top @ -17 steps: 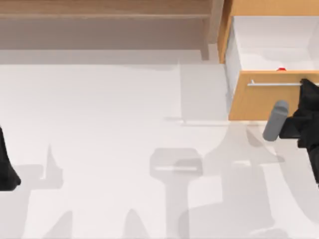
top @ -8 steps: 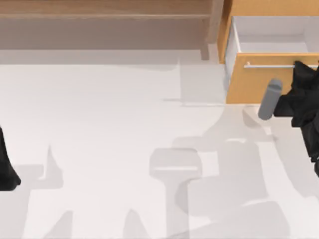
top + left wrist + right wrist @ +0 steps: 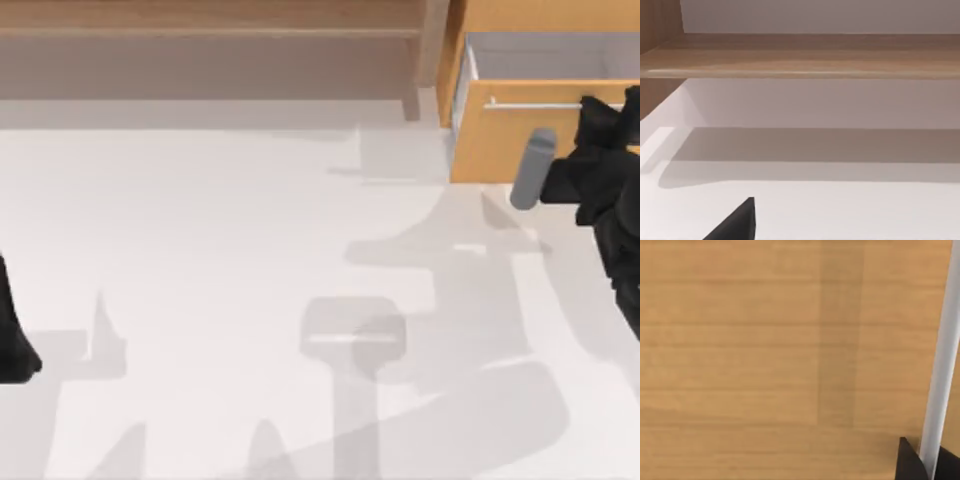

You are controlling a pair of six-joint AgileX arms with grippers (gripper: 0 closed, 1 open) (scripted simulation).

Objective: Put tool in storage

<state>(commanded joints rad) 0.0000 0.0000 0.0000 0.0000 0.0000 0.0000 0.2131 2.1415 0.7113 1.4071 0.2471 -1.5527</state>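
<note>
Your right hand [image 3: 600, 110], grip state unreadable, stayed at the handle [image 3: 530, 103] and pushed the drawer [image 3: 505, 145] partway in, tool presumably inside.

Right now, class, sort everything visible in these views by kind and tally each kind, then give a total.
Robot grippers: 2, the left gripper parked at the table's left edge, the right gripper at the drawer's handle
Drawers: 1, the orange-tan drawer
Shelves: 1, the pale wooden shelf
Tables: 1, the white table
Total: 5

The drawer [image 3: 500, 140] sits right of the shelf [image 3: 210, 30], clearly open.
</note>
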